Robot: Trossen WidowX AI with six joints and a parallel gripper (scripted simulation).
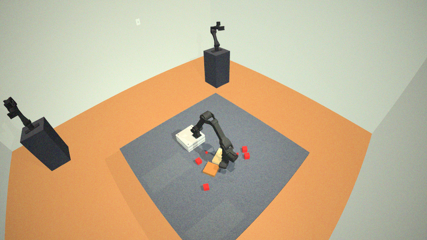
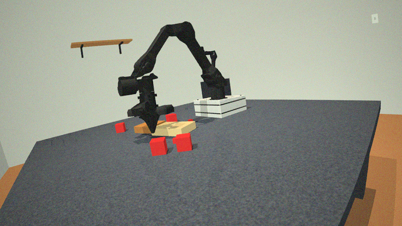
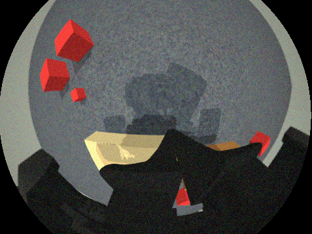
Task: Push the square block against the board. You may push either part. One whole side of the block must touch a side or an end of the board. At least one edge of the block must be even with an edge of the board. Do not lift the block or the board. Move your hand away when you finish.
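The flat orange square block (image 1: 210, 169) (image 2: 142, 129) (image 3: 225, 145) lies on the table, beyond the tips in the exterior view. The longer pale-yellow board (image 1: 217, 158) (image 2: 177, 128) (image 3: 143, 139) lies beside it, one end close to the block. In the top view the block reaches further left than the board's near end. I cannot tell whether they touch along a whole side. My gripper (image 2: 153, 131) is shut and empty, tips pointing down and low at the board's end nearest the block. In the top view the gripper's body hides the tips and part of the board.
Two red cubes (image 1: 244, 149) (image 1: 247, 155) lie right of the arm in the top view. Another red cube (image 1: 198, 161) lies left of the block, and one (image 1: 205, 187) lies below it. A tiny red cube (image 1: 206, 152) is near the white base (image 1: 186, 138) (image 2: 234, 105).
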